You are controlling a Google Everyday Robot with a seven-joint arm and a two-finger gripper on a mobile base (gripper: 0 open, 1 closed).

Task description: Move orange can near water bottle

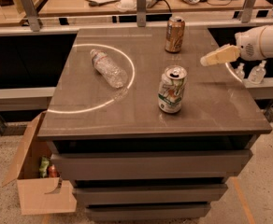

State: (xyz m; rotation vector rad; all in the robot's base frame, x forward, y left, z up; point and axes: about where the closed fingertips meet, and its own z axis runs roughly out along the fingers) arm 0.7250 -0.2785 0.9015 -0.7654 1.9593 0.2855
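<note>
The orange can (175,34) stands upright near the far edge of the grey table (104,118), right of centre. The water bottle (108,68) lies on its side on the left half of the table, cap toward the far left. My gripper (205,60) reaches in from the right on a white arm, above the table's right side. It is to the right of the orange can and a little nearer to the camera, and apart from it. It holds nothing that I can see.
A white-and-green can (171,89) stands upright in the middle of the table, in front of the orange can. A cardboard box (33,181) sits on the floor at the left. Two small bottles (248,72) stand beyond the right edge. Railing posts (140,6) line the far side.
</note>
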